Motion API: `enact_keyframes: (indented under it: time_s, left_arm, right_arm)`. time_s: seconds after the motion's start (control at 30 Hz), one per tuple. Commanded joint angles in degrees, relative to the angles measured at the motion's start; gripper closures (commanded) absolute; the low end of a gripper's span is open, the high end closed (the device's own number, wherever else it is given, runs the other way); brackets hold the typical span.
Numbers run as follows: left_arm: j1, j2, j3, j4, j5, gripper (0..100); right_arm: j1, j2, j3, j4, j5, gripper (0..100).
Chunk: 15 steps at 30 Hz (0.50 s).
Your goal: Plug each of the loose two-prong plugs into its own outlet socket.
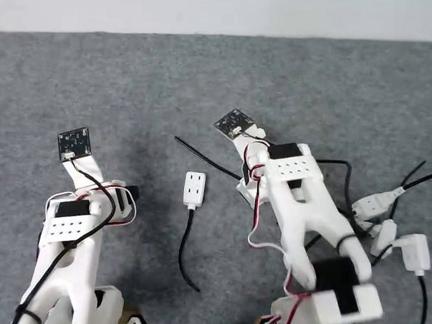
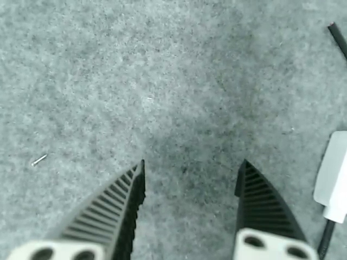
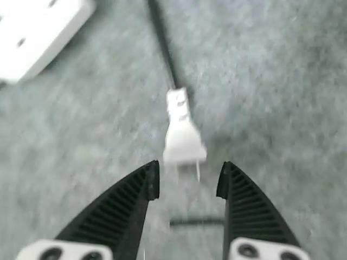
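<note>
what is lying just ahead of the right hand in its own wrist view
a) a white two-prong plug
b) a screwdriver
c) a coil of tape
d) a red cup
A: the right wrist view shows a white plug lying flat just ahead of the open right hand, with its two prongs pointing back toward the hand.

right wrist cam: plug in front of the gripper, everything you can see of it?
The plug is white, plastic-looking: a narrow collar where its black cord enters, a wider body, two thin metal prongs. It lies flat and loose on the grey carpet, prongs pointing at the right gripper, whose open fingers sit either side of the prong end with no visible contact. It is apart from the white outlet block.
</note>
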Motion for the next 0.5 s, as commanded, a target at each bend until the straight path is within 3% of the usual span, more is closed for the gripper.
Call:
enact_keyframes:
  time_s: [0.0, 0.47]
  left_arm:
    - [0.09, -1.49, -0.48, -1.76, -0.62, 74]
    - [0.09, -1.49, -0.04, -1.85, -0.62, 74]
  right_arm:
    - [-1.63, 2.68, -4.31, -5.23, -0.79, 83.4]
    - [-2.86, 3.82, -3.96, -11.30, 3.69, 86.3]
